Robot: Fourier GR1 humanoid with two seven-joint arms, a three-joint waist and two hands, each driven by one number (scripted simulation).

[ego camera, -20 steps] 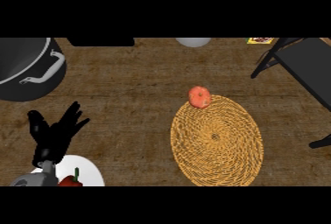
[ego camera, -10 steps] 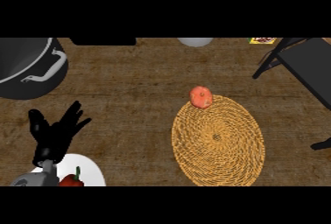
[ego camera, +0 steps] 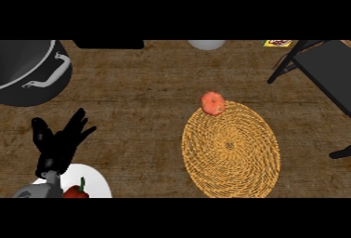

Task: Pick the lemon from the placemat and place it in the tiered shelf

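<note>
The fingers [ego camera: 77, 122] of the left hand [ego camera: 58, 144] are seen spread apart and straight, pointing up and away from the forearm, with nothing held between them. The hand is shown at the lower left of the head view, raised over the wooden counter [ego camera: 137, 83] in what is judged to be a resting pose, not a reach. Just below it, a white plate [ego camera: 96, 183] is seen at the bottom edge, and a red pepper [ego camera: 77, 191] with a green stem is laid on it. The right hand is not shown anywhere, so nothing can be said of its fingers.

Further out, the lemon [ego camera: 212, 102], which looks orange-red here, is found on the far rim of the round woven placemat [ego camera: 230, 148], partly over the mat's edge and well apart from the left hand. It is untouched, so the pick is judged not yet begun.

The dark tiered shelf [ego camera: 322, 69] is seen at the upper right, on the same side as the lemon; the right hand is therefore judged the likelier one for the grasp. A large dark pot [ego camera: 27, 72] with a pale handle is placed at the upper left, clear of that path.
</note>
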